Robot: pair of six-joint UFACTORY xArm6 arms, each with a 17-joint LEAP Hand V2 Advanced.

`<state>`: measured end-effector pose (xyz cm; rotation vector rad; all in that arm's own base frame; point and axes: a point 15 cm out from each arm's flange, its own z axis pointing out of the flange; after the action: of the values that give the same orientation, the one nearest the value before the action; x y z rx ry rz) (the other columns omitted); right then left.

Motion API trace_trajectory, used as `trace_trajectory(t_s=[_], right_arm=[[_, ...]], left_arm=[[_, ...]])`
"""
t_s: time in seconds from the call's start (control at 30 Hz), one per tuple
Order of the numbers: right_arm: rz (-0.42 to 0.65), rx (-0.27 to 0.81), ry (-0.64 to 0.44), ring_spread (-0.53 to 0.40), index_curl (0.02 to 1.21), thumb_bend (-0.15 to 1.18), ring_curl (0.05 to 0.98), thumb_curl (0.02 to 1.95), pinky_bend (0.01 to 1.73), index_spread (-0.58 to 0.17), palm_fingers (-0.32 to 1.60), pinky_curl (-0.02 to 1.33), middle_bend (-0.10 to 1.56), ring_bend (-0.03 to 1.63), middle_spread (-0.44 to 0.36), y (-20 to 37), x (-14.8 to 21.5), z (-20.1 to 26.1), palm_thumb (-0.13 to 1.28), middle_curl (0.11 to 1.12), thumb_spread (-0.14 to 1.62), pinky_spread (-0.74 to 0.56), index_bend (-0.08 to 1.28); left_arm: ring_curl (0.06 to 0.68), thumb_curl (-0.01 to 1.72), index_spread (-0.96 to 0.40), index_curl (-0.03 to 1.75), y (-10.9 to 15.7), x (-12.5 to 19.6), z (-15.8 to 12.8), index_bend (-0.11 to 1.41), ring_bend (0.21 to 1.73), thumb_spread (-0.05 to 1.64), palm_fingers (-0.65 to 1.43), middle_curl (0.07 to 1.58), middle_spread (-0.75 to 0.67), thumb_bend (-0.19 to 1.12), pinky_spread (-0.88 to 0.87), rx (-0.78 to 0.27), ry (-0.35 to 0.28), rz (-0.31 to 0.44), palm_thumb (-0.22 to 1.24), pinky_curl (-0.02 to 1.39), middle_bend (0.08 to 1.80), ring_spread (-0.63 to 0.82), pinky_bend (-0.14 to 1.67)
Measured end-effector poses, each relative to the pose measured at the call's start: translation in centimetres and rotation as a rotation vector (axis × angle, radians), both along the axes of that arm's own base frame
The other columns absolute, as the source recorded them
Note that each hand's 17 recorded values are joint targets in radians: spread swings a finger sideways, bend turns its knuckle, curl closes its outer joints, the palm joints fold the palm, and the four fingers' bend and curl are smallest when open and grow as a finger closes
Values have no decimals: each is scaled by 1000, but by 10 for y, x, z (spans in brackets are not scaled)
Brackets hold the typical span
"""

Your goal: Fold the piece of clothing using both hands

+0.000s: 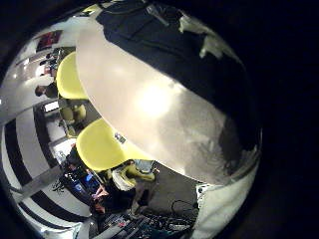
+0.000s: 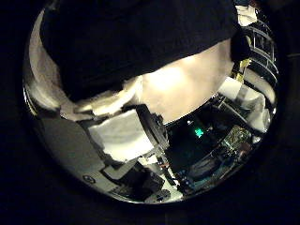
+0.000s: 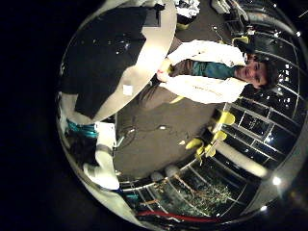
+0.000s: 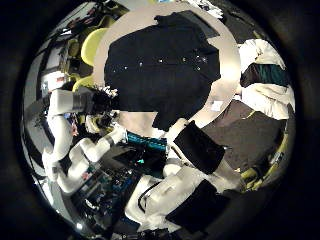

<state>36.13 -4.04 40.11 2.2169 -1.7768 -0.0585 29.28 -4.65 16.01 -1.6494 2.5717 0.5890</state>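
Observation:
A dark shirt lies spread flat on the pale table, sleeves out. It also shows in the right little finger side palm view, the left thumb side palm view and the left little finger side palm view. My right hand hangs well above the table beside the shirt, fingers relaxed and holding nothing. My left hand is at the table's edge by the shirt's other side; its fingers reach out with nothing in them. Neither hand touches the cloth.
Two round chairs stand beside the table's edge. A small pale tag lies at the shirt's edge. Floor and clutter lie beyond the table.

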Motion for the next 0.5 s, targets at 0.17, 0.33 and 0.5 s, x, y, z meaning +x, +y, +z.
trace_trajectory(t_s=[0.17,0.33,0.5], right_arm=[[0,-1,5,73,291,-9,219,300,482,-356,287,227,295,590,-41,-1,0,-1,539,373,1391,369,164],[-4,2,13,26,280,-9,227,299,529,-356,348,233,296,636,-53,-6,-1,-3,539,373,1391,321,147],[17,16,84,-43,264,-16,253,305,601,-338,365,246,303,718,-104,-12,-6,-25,535,378,1349,189,127]], left_arm=[[422,318,-495,773,1,6,27,342,1150,1259,1173,801,-508,1,-646,-10,-46,1,549,453,810,-477,757],[461,311,-567,882,6,10,51,384,1208,1338,1108,859,-541,-4,-692,-13,-44,3,558,503,857,-475,854],[487,308,-621,985,-1,25,76,386,1245,1375,1062,907,-567,-6,-710,-34,-75,10,560,534,877,-473,905]])
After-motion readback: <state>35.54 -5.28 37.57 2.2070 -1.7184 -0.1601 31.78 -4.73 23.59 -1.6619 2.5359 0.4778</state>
